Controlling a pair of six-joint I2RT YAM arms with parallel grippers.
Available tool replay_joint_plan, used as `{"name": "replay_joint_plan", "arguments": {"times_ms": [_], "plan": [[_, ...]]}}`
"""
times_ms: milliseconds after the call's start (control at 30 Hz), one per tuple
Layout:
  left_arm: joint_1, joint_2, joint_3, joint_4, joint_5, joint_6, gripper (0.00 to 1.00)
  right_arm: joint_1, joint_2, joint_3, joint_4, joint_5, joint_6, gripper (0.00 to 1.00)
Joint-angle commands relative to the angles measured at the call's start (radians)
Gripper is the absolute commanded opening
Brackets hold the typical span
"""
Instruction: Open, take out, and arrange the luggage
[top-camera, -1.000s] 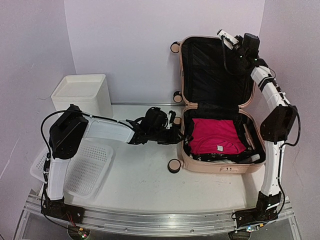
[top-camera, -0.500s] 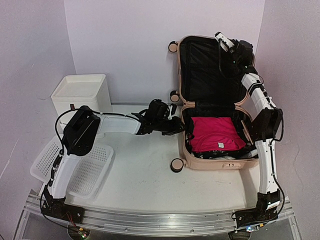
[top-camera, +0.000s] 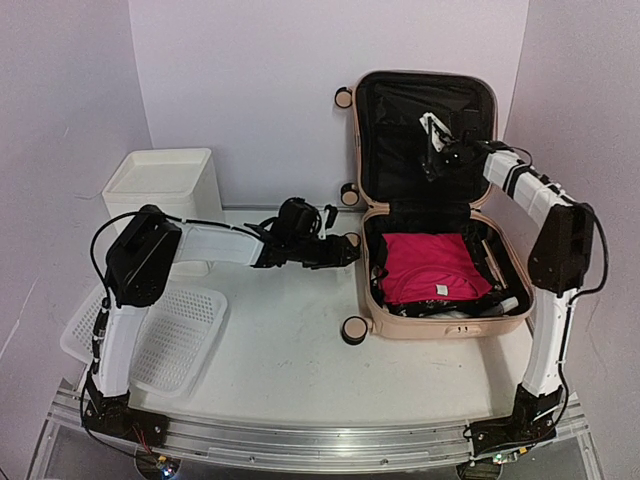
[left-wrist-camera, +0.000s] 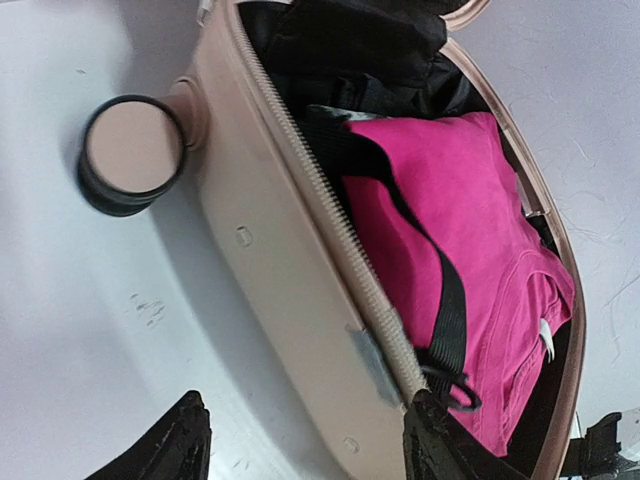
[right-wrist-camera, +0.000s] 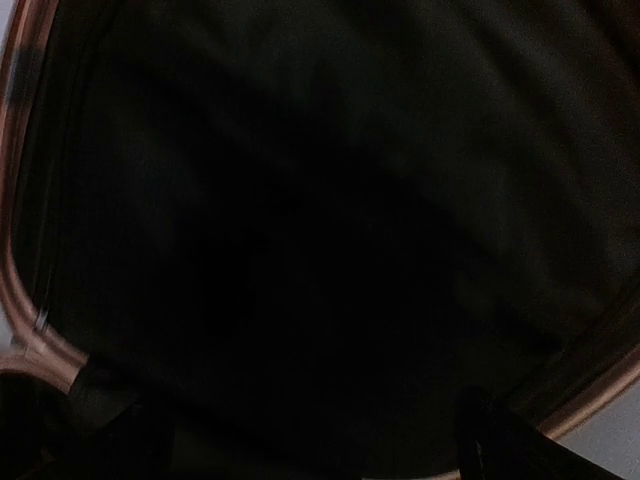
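Left of luggage (top-camera: 440, 330): left pincer (top-camera: 345, 252), spread, empty, arm (top-camera: 215, 245) stretched low. Before lid lining (top-camera: 395, 120): right pincer (top-camera: 433, 142), spread, empty, arm (top-camera: 530, 190) raised.

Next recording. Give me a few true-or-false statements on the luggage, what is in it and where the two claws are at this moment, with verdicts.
1. The luggage lies open with its lid standing upright at the back. True.
2. A pink garment lies in the lower half with a black strap across it. True.
3. The pink garment is in the white mesh basket. False: it is inside the luggage.
4. The right claw is down in the lower half, gripping the garment. False: it is up in front of the lid's black lining, open and holding nothing.
5. The left claw is at the luggage's left side with its jaws apart. True.
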Motion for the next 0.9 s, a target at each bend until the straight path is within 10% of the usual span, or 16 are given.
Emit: {"name": "replay_joint_plan", "arguments": {"times_ms": [0,300,567,867], "plan": [[0.017,-0.138,-0.079,-0.011,-0.005,0.032,0.69,-0.015,-0.351,-0.185,-0.302,0.07,0.323,0.98],[-0.061,-0.192,-0.128,-0.013,0.082,-0.02,0.76,-0.016,-0.874,-0.879,-0.531,-0.259,0.791,0.98],[-0.129,-0.103,-0.093,-0.013,0.073,-0.076,0.69,-0.016,-1.042,-0.991,-0.966,-0.223,1.048,0.98],[-0.144,-0.041,-0.037,-0.015,0.053,-0.079,0.49,-0.017,-1.182,-1.198,-0.942,-0.132,1.214,0.96]]}}
